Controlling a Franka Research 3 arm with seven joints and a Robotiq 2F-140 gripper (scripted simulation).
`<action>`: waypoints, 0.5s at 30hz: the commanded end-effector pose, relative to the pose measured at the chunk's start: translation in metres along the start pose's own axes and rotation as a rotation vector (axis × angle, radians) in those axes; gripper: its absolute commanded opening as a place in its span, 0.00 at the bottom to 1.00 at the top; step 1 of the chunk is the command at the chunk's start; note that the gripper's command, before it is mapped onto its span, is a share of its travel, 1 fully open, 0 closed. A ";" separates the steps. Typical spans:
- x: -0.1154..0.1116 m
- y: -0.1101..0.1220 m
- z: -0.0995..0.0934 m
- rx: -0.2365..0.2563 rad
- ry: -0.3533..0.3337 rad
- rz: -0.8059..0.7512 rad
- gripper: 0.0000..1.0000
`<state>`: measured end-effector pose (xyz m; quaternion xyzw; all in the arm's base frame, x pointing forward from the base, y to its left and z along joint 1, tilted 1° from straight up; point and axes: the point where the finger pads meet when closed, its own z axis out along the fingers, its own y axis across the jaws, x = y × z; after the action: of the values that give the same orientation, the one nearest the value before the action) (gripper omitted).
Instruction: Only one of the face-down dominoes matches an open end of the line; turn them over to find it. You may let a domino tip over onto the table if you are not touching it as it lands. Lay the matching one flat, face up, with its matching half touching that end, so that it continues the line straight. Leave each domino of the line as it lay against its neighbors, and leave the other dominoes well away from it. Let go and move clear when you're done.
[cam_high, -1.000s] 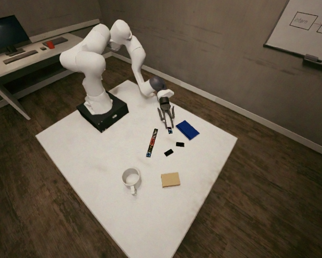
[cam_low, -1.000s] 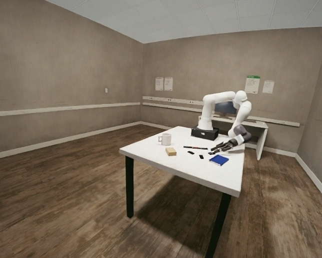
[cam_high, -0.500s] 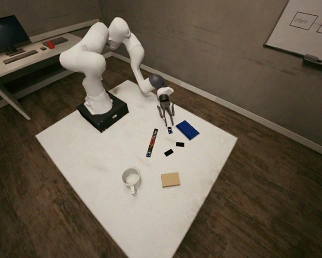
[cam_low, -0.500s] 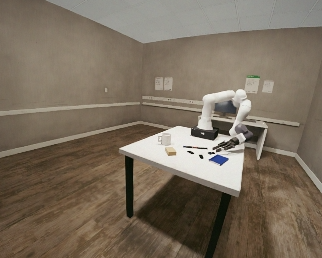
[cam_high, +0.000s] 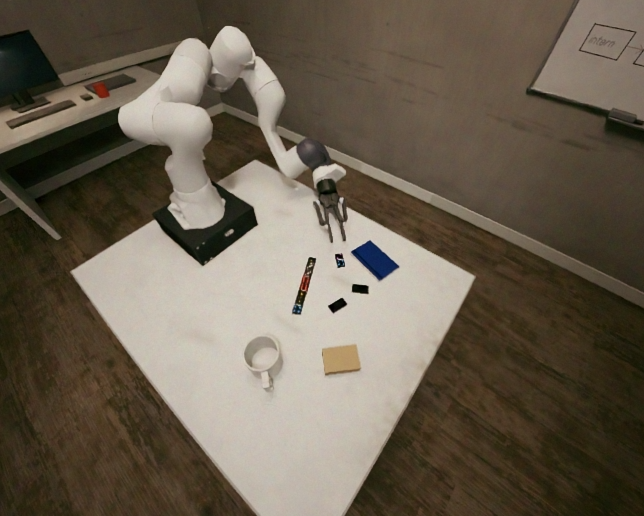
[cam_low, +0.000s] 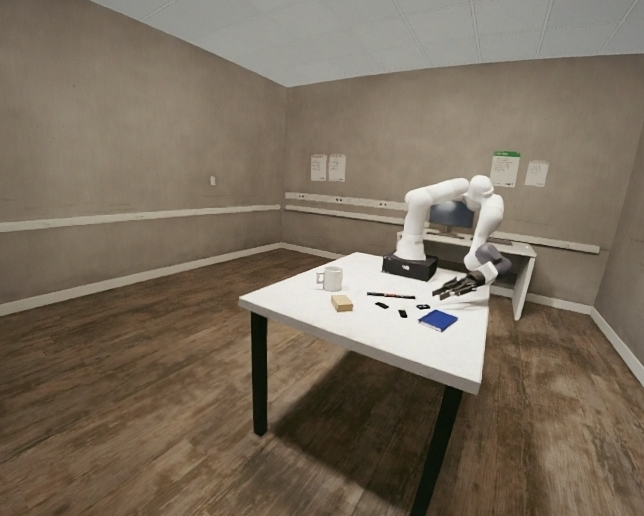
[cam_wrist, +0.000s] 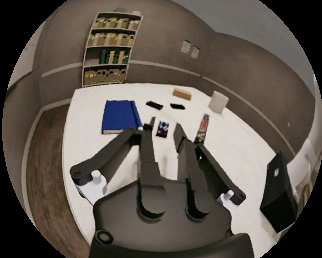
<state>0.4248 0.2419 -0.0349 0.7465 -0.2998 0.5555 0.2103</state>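
The domino line (cam_high: 304, 284) (cam_low: 390, 295) (cam_wrist: 202, 128) lies straight, with blue pips at its end nearer the mug and pale pips at its far end. One loose domino (cam_high: 339, 260) (cam_low: 423, 306) (cam_wrist: 162, 129) lies face up, with blue pips on the half away from the gripper and pinkish marks on the other. Two black dominoes lie face down: one (cam_high: 360, 289) (cam_low: 402, 313) (cam_wrist: 154, 105) nearer the book, one (cam_high: 337, 305) (cam_low: 381, 305) (cam_wrist: 177, 106) nearer the line. My gripper (cam_high: 337, 240) (cam_low: 438, 295) is partly open and empty, short of the face-up domino and above the table.
A blue book (cam_high: 375, 260) (cam_low: 438, 320) (cam_wrist: 120, 116) lies beside the face-up domino. A tan block (cam_high: 341, 359) (cam_low: 341, 303) (cam_wrist: 182, 93) and a white mug (cam_high: 262, 355) (cam_low: 332, 278) (cam_wrist: 218, 102) stand beyond the dominoes, away from the arm.
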 end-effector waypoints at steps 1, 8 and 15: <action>0.005 0.003 -0.001 -0.009 0.012 -0.011 0.34; 0.007 0.003 -0.001 -0.009 0.008 -0.011 0.34; 0.015 0.003 -0.003 -0.009 -0.010 -0.011 0.34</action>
<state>0.4230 0.2376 -0.0251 0.7454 -0.3039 0.5532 0.2143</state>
